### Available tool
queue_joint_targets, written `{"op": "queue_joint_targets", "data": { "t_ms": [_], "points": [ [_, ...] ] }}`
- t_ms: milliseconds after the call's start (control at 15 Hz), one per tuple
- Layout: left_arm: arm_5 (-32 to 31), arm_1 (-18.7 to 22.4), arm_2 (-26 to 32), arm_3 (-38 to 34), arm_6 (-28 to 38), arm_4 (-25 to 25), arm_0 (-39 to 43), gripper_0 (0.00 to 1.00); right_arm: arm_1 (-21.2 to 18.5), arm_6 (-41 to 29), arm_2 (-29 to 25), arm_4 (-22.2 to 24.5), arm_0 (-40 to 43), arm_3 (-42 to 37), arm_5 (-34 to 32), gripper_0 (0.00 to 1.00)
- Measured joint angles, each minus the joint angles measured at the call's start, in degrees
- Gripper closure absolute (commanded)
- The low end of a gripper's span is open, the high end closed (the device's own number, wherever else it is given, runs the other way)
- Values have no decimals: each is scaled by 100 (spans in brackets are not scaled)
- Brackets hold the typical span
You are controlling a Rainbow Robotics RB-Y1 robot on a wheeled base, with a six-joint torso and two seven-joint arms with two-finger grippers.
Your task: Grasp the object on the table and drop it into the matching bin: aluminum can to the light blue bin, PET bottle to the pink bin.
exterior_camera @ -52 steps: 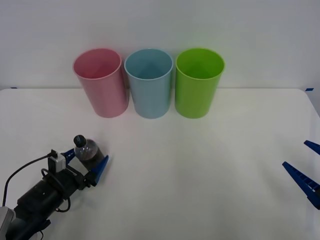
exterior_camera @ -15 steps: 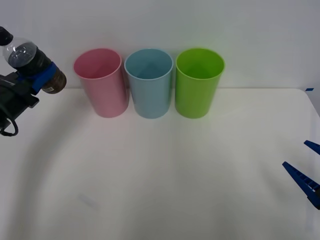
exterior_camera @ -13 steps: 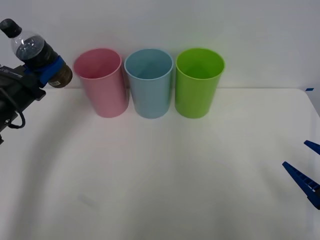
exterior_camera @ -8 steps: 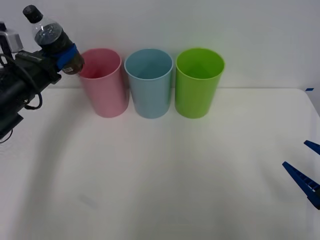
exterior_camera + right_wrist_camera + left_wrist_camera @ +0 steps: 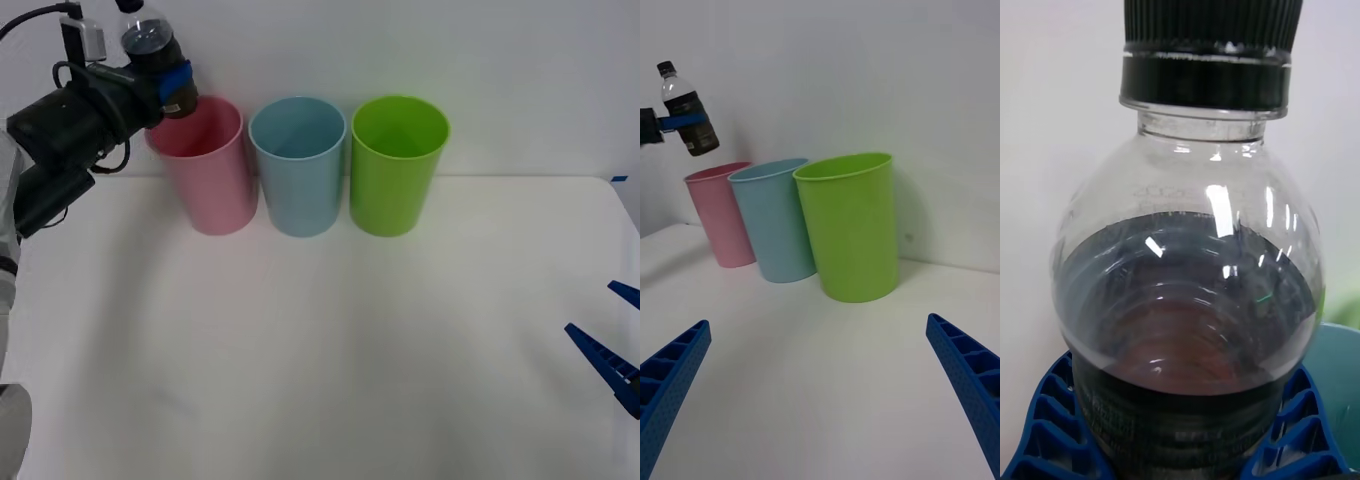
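- The left gripper (image 5: 172, 84) was up in the air at the far left of the table (image 5: 320, 350), its blue fingers (image 5: 1052, 435) clamped round the dark lower body of the PET bottle (image 5: 155, 55).
- The bottle stood nearly upright in that grip, black cap on top, its base hanging just over the near-left rim of the pink bin (image 5: 205, 170); from the right wrist view it sat above and a little to one side of that bin's mouth, clear of the rim.
- A dark label wrapped the bottle to its shoulder, with the neck clear above.
- The light blue bin (image 5: 297, 165) stood right beside the pink one, and a lime green bin (image 5: 397, 165) beside that, all three in a row at the back.
- The right gripper (image 5: 612, 345) waited well above the table's right edge, fingers spread wide with nothing between them.
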Motion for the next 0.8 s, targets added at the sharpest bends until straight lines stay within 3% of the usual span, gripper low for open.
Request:
{"op": "queue_joint_targets", "data": {
  "t_ms": [267, 533, 600, 667, 733, 800],
  "points": [
    [27, -432, 280, 214, -21, -758, -325, 100, 0, 0, 0, 0, 0, 0, 0, 0],
    [27, -546, 330, 216, -68, -889, -335, 97, 0, 0, 0, 0, 0, 0, 0, 0],
    [27, -546, 333, 216, -66, -883, -335, 84, 0, 0, 0, 0, 0, 0, 0, 0],
    [27, -546, 332, 216, -55, -872, -335, 24, 0, 0, 0, 0, 0, 0, 0, 0],
    [27, -546, 330, 216, -35, -855, -335, 0, 0, 0, 0, 0, 0, 0, 0, 0],
    [32, -546, 333, 216, -17, -839, -335, 0, 0, 0, 0, 0, 0, 0, 0, 0]
  ]
}}
